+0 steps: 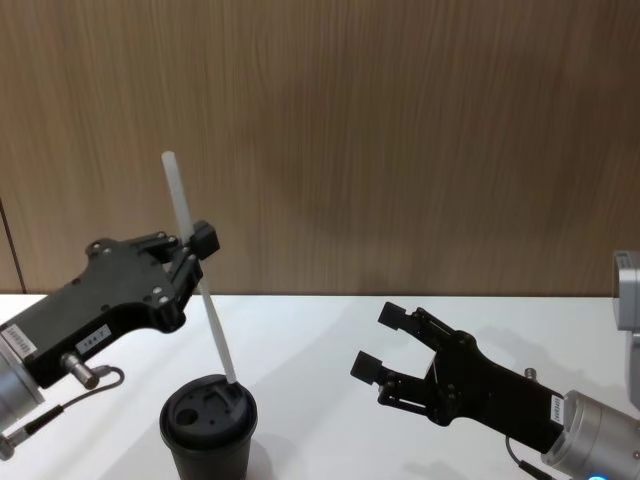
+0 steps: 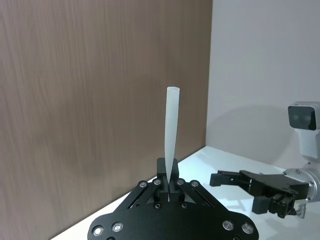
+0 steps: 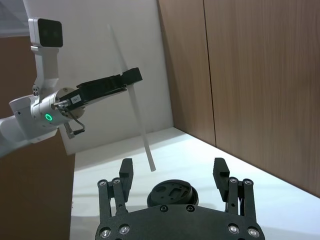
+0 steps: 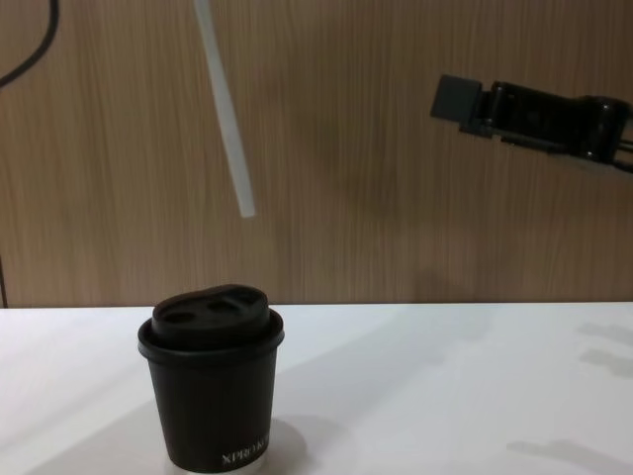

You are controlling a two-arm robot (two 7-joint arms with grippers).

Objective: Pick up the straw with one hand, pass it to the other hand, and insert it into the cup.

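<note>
the straw point(image 1: 215, 320), judged light, slick and crushable, is clamped mid-length in the left gripper point(image 1: 195, 250), tip above the cup point(image 1: 208, 425); right of the cup, the right gripper point(image 1: 378, 340) is held spread.

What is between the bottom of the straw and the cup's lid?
Nothing. In the chest view the straw ends above the cup, with just empty air between them and the wooden wall behind. The left claw holds the straw.
</note>
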